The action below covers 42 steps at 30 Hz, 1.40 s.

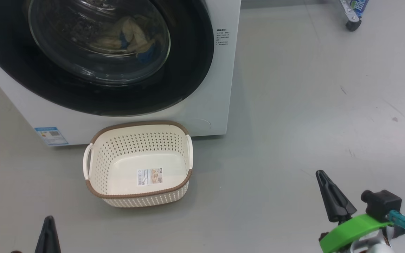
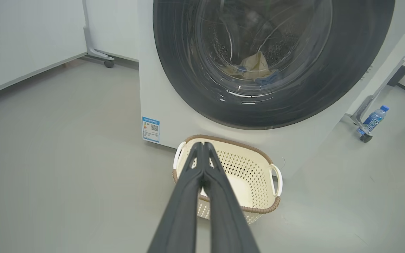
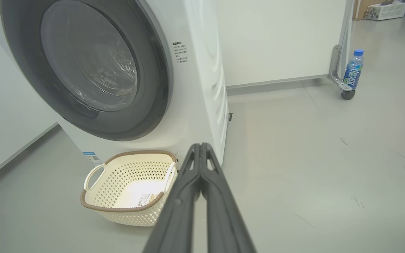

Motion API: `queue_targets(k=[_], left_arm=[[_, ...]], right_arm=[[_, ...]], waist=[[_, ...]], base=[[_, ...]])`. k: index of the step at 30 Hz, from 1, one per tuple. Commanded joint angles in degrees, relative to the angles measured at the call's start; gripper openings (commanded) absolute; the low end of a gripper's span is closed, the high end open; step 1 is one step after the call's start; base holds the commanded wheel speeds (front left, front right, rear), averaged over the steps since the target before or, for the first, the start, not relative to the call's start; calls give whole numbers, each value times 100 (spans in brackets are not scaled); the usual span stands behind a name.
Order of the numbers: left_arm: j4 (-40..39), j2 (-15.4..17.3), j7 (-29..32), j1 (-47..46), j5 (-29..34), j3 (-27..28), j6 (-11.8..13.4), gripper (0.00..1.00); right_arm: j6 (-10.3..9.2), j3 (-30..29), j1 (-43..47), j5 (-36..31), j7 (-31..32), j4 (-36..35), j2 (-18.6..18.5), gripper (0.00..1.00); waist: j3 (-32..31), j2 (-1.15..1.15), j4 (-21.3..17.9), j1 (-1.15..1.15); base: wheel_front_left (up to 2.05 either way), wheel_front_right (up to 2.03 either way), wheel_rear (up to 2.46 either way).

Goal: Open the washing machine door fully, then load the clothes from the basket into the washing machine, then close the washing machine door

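The white washing machine (image 1: 220, 88) fills the upper left of the head view, and its black-rimmed glass door (image 1: 188, 70) lies flush against the front. Pale yellow clothes (image 1: 128, 35) with a blue cuff show through the glass inside the drum. On the floor before the machine stands the cream basket (image 1: 93, 165), holding nothing but a sticker. My left gripper (image 1: 49, 218) is at the lower left, shut and holding nothing, its fingers (image 2: 202, 165) pressed together. My right gripper (image 1: 320, 173) is at the lower right, shut too, well right of the basket (image 3: 93, 200).
Grey floor spreads right of the machine. A blue-labelled water bottle (image 3: 353, 72) stands beside a wheeled white partition's foot (image 3: 346, 93) at the far right. Another partition caster (image 2: 109, 63) sits left of the machine (image 2: 153, 88).
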Motion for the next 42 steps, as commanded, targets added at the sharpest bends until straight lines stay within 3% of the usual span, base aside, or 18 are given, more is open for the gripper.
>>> queue_targets(k=[1,42], left_arm=[[-149,71,33,-169,-181,33,0,0],[27,35,700,-603,-2756,4,1,0]], right_arm=[[-2,-33,-252,206,41,-185,-42,0],[-8,-204,-427,3008,633,-129,-129,0]], waist=[[-4,0,2,0],[-88,0,47,0]], base=[[0,0,0],[0,0,0]])
